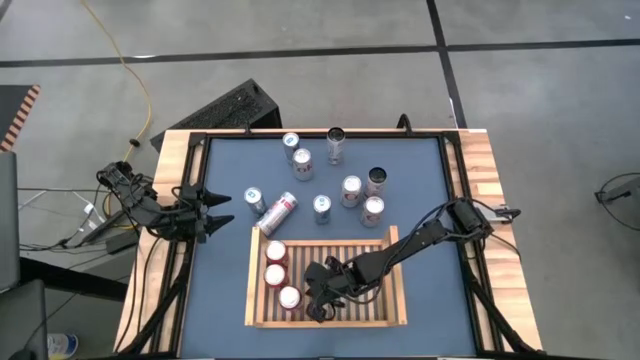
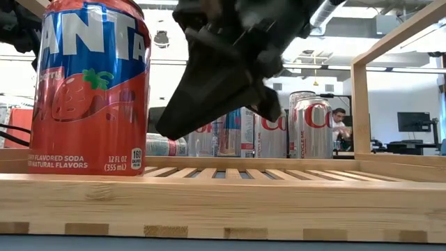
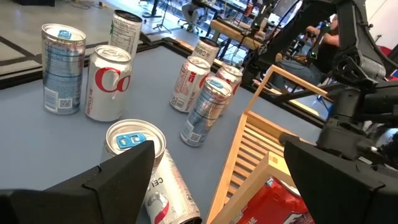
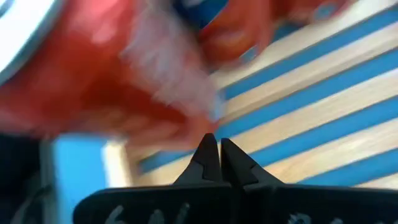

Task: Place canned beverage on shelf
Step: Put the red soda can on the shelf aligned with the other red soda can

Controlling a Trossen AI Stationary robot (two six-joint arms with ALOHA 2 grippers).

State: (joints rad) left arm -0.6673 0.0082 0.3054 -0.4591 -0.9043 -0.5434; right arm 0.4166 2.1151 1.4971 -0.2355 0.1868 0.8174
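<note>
Where the high view looks down, the slatted light-wood shelf (image 1: 327,322) lies lower centre on the blue desk (image 1: 420,180), three red cylindrical cans (image 1: 276,273) upright along its left end; the right end effector (image 1: 318,300), pressed together, sits beside them, the left end effector (image 1: 222,212) spread at mid-left. Low view: a glossy red soda can (image 2: 90,90) stands at left on pale slats

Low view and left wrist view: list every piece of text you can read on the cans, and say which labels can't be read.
"ANTA": red Fanta can on the shelf, first letter cut off.
"FLAVORED SODA", "NATURAL FLAVORS": same can.
"12 FL OZ (355 mL)", "160": same can.
"Co": silver cans behind, partly hidden.
Large red "C": silver can on the table.
Fine print on the other cans: too small to read.
</note>
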